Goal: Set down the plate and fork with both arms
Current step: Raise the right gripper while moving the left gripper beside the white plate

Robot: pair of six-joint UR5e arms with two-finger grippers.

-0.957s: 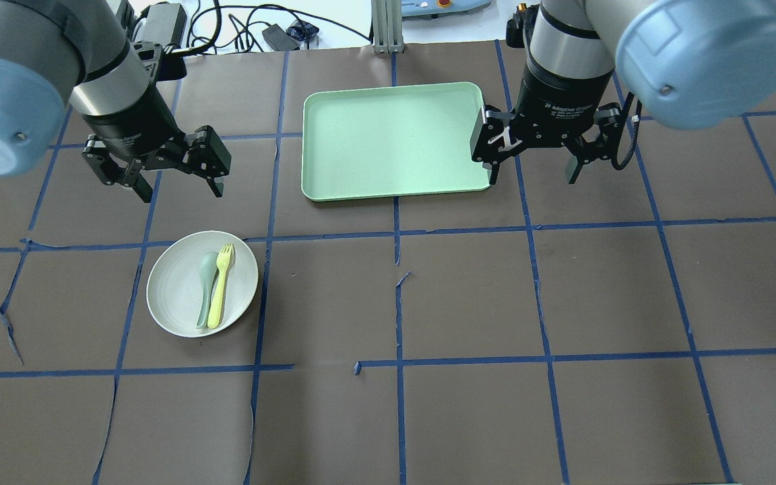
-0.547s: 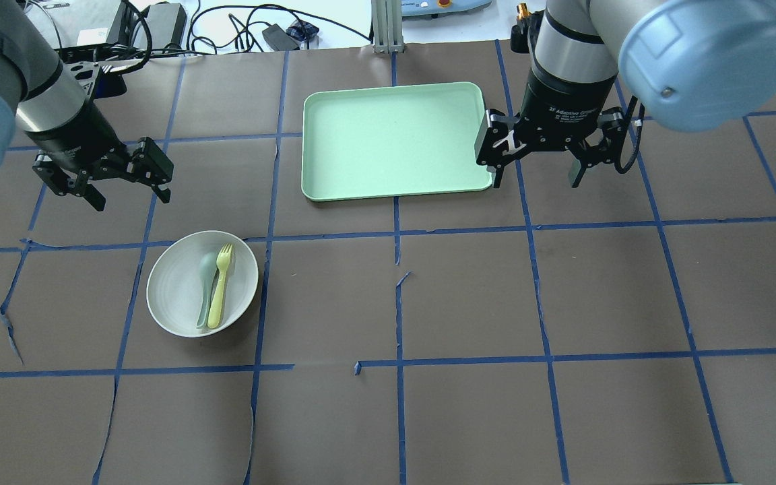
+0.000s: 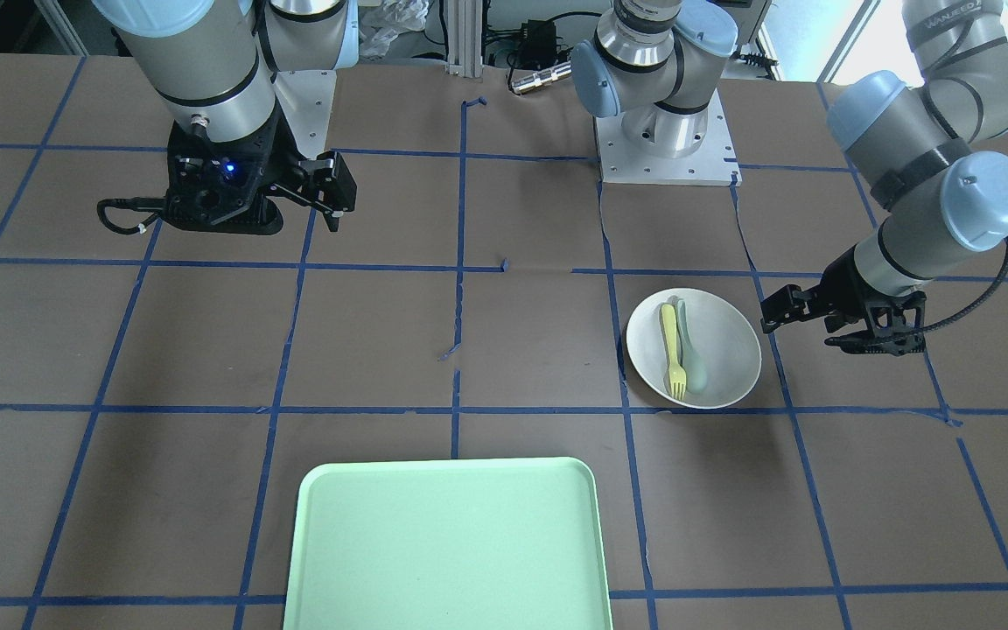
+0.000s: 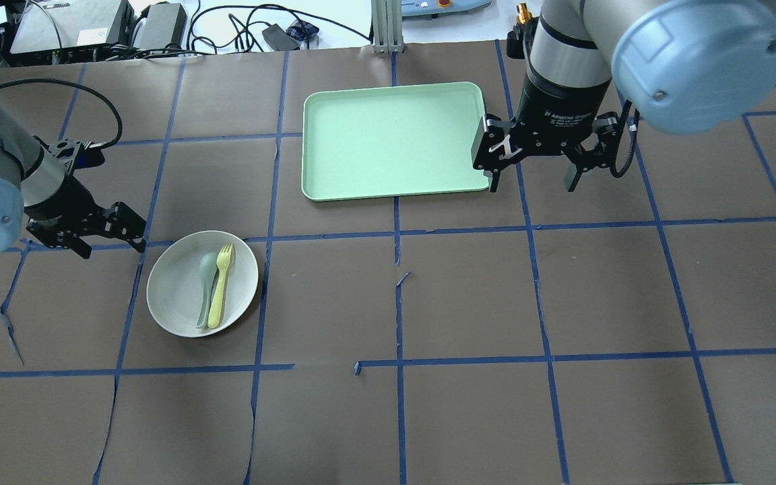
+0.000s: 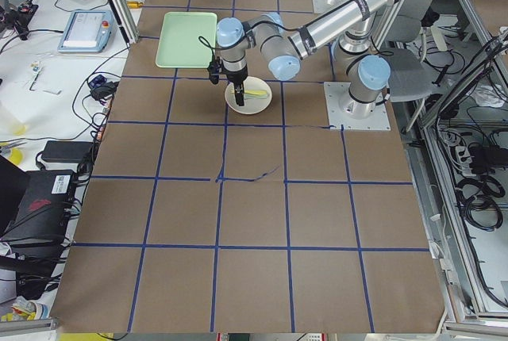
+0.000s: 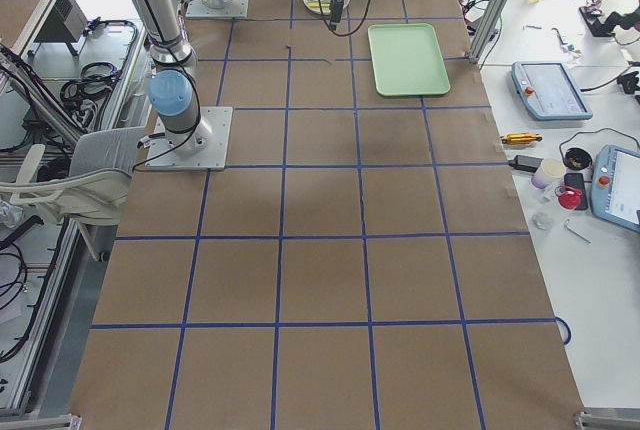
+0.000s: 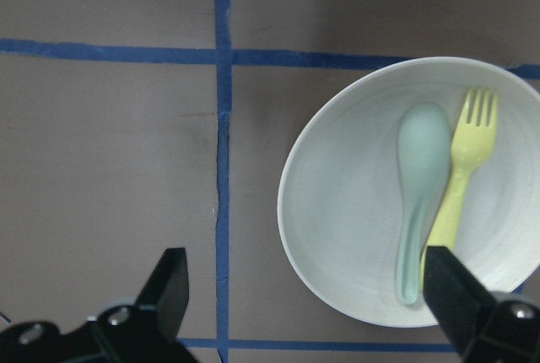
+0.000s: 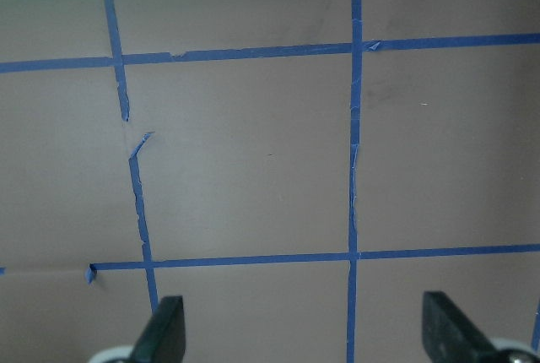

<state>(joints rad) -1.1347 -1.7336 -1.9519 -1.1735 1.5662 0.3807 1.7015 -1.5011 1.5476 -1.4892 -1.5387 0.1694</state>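
First, lower left gripper (image 4: pixel 110 248), spread wide at ten o'clock of plate (image 4: pixel 162 273) on worktop (image 4: pixel 469 303); pinch rim only, clear of fork (image 4: pixel 221 286) and spoon (image 4: pixel 205 289) inside. Leave right gripper (image 4: pixel 533 183), likewise spread, beside tray (image 4: pixel 388 141).

Overhead forward-down; front opposite, steep; sides far; wrists close, downward; overhead, left wrist share plate (image 4: pixel 172 291).

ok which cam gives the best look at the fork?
Left wrist-mounted: the fork is large, tines clear, lying in the plate beside the spoon. Overhead and front-facing show it whole but small. Exterior left shows a yellow sliver; exterior right hardly resolves it. Right wrist-mounted misses it.
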